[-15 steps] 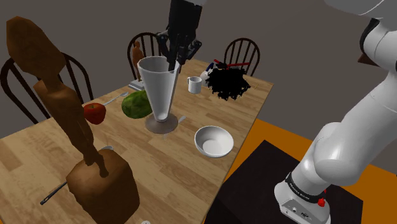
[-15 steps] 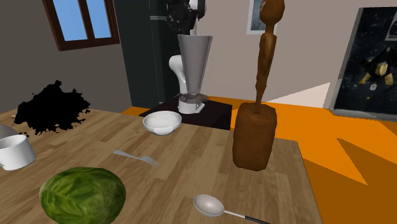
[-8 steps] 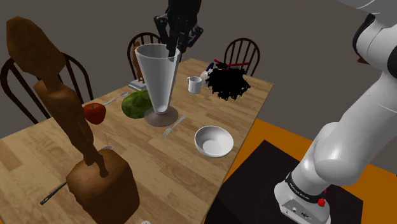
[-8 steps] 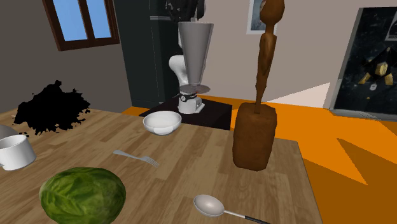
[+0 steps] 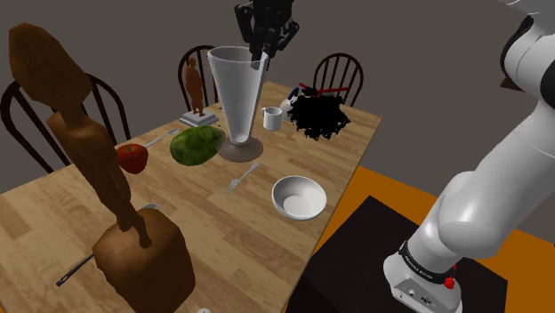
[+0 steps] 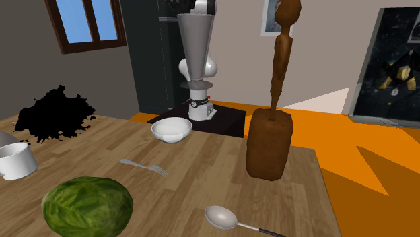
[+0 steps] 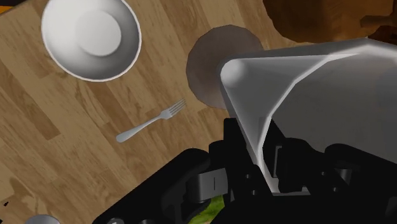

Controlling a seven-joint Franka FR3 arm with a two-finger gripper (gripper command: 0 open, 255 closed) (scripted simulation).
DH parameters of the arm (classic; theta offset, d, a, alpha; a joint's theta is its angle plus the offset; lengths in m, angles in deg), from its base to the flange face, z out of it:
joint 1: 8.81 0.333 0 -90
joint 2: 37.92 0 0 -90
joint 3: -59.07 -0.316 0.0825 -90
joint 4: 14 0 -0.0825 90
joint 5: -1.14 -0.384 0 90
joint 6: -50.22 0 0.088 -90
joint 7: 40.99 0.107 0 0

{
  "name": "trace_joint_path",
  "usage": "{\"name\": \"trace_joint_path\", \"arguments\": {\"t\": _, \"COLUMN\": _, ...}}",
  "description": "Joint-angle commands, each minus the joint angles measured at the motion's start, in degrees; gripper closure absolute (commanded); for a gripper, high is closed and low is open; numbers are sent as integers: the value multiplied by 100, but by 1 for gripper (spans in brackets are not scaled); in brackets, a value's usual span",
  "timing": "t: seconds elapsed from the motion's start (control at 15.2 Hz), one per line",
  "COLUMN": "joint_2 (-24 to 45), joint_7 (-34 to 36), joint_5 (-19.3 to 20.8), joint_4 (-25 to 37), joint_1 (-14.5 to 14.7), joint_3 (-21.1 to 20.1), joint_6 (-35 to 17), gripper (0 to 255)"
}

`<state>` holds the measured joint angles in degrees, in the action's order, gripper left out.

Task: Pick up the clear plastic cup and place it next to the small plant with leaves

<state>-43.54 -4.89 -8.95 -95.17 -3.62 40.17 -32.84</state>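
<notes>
- The gripper (image 5: 260, 52) is closed on the rim of the cup (image 5: 237, 93), its jaws pinching one wall.
- The cup hangs upright, its foot lifted off the table (image 6: 222, 175).
- It looks tall, thin-walled, light and smooth. Held by one side of the rim it will probably tilt or slip if swung fast, so the rim suits it only with slow moves.
- The wrist view shows the pinched wall, while the second exterior view shows the gap under the foot.
- The shoulder view has the plant (image 5: 318, 117), a black leafy mass, to the cup's right, past a mug (image 5: 271, 117).

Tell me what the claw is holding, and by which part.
The claw is shut on the tall clear cup, clasping its wall at the top rim.
</notes>
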Motion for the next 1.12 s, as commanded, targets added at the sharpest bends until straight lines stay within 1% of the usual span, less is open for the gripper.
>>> {"name": "trace_joint_path", "arguments": {"t": 0.0, "joint_2": -277, "joint_7": -319, "joint_5": -109, "joint_4": -260, "joint_1": -135, "joint_3": 197, "joint_6": 51, "gripper": 255}}
{"name": "trace_joint_path", "arguments": {"t": 0.26, "joint_2": -671, "joint_7": -933, "joint_5": -211, "joint_4": -663, "joint_1": -360, "joint_3": 602, "joint_6": 144, "gripper": 255}}
{"name": "trace_joint_path", "arguments": {"t": 0.53, "joint_2": -946, "joint_7": -1529, "joint_5": -226, "joint_4": -934, "joint_1": -563, "joint_3": 1007, "joint_6": 264, "gripper": 255}}
{"name": "trace_joint_path", "arguments": {"t": 1.06, "joint_2": -1172, "joint_7": -2696, "joint_5": -100, "joint_4": -1122, "joint_1": -944, "joint_3": 1815, "joint_6": 531, "gripper": 255}}
